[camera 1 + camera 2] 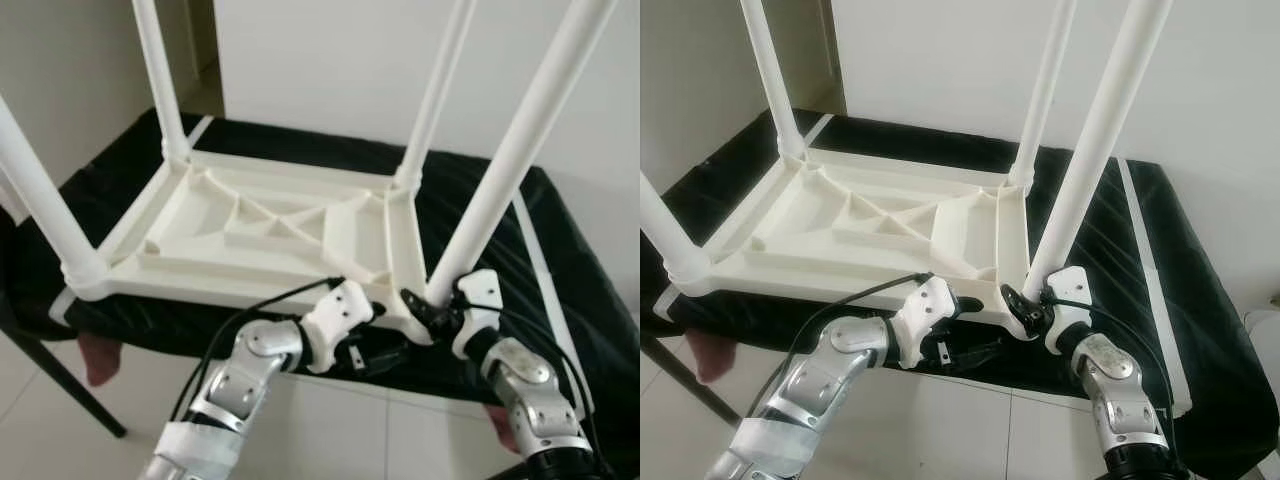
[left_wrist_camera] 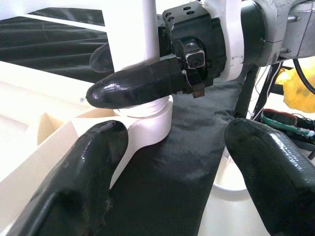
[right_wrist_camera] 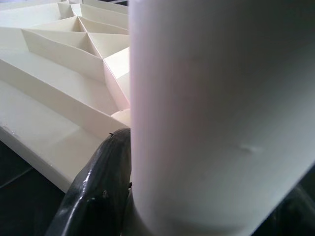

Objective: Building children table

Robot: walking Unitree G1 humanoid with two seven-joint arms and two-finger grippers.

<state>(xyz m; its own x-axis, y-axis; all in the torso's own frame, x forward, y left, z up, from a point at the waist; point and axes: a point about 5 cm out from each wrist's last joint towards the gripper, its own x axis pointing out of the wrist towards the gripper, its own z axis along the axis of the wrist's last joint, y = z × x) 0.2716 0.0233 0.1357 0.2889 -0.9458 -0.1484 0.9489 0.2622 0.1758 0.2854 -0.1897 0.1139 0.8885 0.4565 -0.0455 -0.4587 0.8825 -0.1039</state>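
At the tabletop's [image 1: 270,235] near right corner, the right gripper [image 1: 428,312] clamps the leg [image 1: 505,170] (left gripper [image 2: 172,162] apart); keep it upright while seating.

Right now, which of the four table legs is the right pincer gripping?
The near-right leg, closest to the robot's right arm. The right pincer clamps its base; the other three legs stand free.

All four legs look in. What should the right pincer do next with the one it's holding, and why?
Probably keep twisting or pressing that leg home. The right pincer is clamped on its base at the near corner socket of the upturned tabletop, and the left pincer waits open beside it, gripping nothing.
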